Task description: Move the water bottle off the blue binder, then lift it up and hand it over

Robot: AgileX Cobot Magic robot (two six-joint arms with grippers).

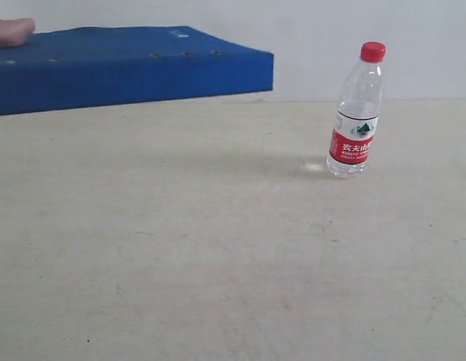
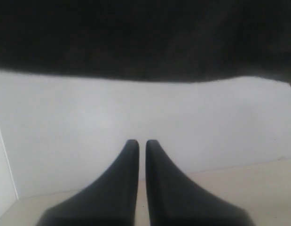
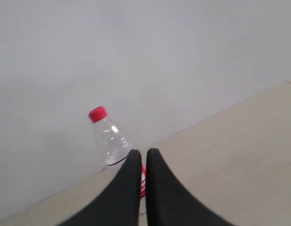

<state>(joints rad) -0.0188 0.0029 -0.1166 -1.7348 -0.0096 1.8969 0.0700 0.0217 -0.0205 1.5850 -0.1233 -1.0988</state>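
The water bottle (image 1: 357, 113) stands upright on the table at the right, red cap on top, well clear of the blue binder (image 1: 127, 68). The binder is held up off the table at the upper left. Neither gripper shows in the exterior view. In the right wrist view the bottle (image 3: 107, 136) stands some way beyond my right gripper (image 3: 142, 153), whose fingers are shut with nothing between them. My left gripper (image 2: 141, 143) is shut too and empty, facing the white wall.
A person's fingers (image 1: 10, 31) rest on the binder's far left corner. The beige table (image 1: 217, 248) spreads across the foreground. A dark blurred mass (image 2: 145, 37) hangs over the left wrist camera; I cannot tell what it is.
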